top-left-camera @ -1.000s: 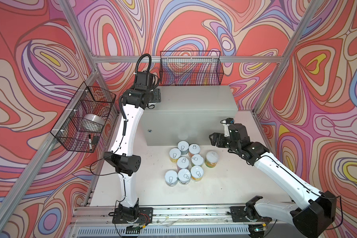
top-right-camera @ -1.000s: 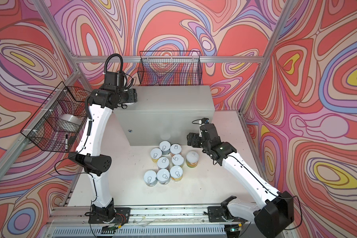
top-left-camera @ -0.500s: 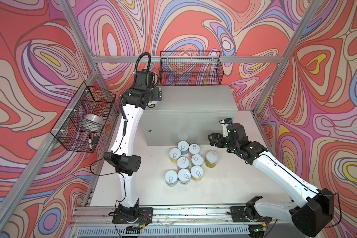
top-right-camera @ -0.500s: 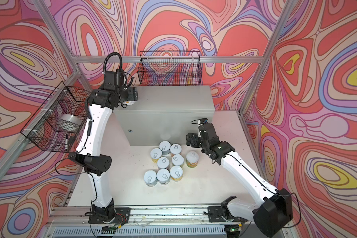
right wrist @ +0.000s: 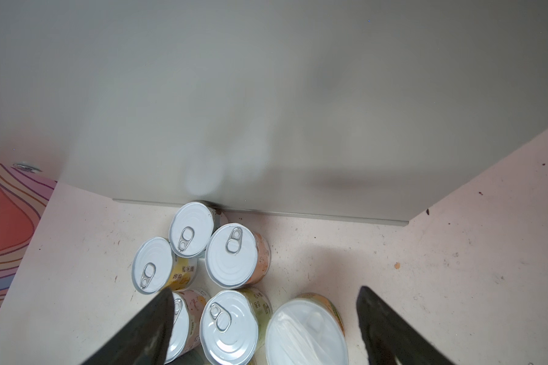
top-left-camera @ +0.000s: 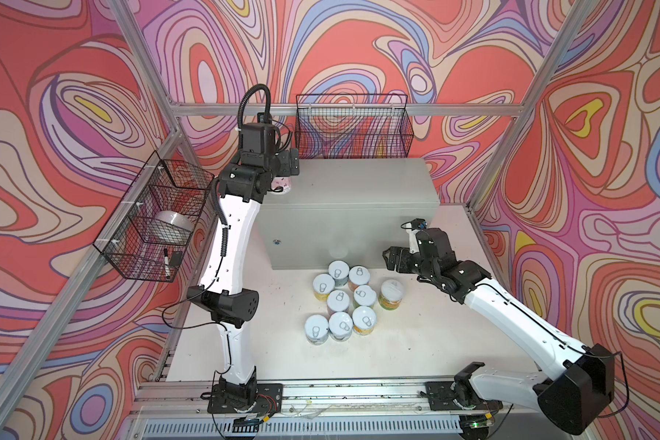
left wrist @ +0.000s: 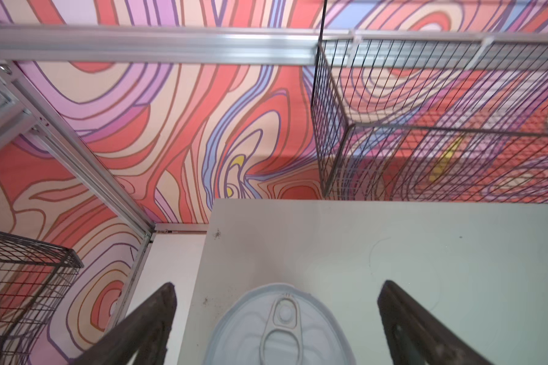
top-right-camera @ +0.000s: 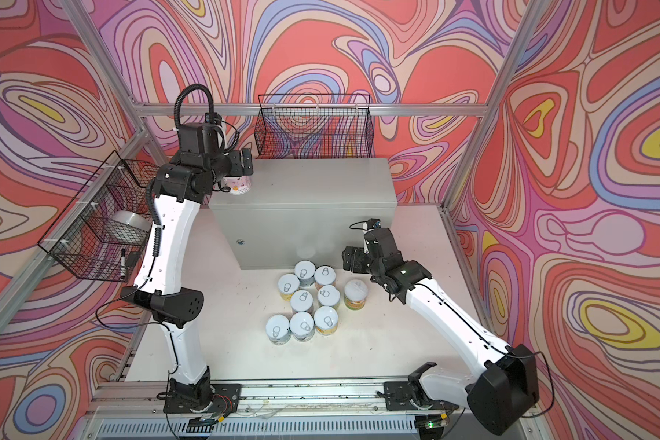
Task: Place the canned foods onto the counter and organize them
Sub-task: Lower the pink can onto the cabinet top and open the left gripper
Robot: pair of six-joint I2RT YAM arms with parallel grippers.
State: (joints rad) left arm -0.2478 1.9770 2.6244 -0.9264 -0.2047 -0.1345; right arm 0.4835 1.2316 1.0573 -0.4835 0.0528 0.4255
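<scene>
A pink-labelled can [top-left-camera: 281, 185] [top-right-camera: 238, 185] stands upright on the counter's [top-left-camera: 359, 183] [top-right-camera: 321, 183] front left corner. My left gripper [top-left-camera: 284, 174] [left wrist: 279, 284] is open around it, and both fingers stand clear of its pull-tab lid [left wrist: 282, 328]. Several more canned foods [top-left-camera: 340, 301] [top-right-camera: 305, 301] cluster on the white tabletop in front of the counter. A can with a plain cap [top-left-camera: 391, 293] [right wrist: 307, 331] is on the cluster's right side. My right gripper [top-left-camera: 391, 259] [right wrist: 265, 290] hovers open and empty above that side of the cluster, close to the counter's front [right wrist: 266, 94].
A black wire basket [top-left-camera: 353, 125] hangs on the back wall just above the counter's rear edge. Another basket [top-left-camera: 145, 244] on the left wall holds a silver tape roll [top-left-camera: 172, 224] and a marker. Bare tabletop [top-left-camera: 416, 335] lies to the right of the cans and in front of them.
My left gripper has opened and let go of the pink can, which now stands on the counter. The right gripper has edged slightly left toward the cans.
</scene>
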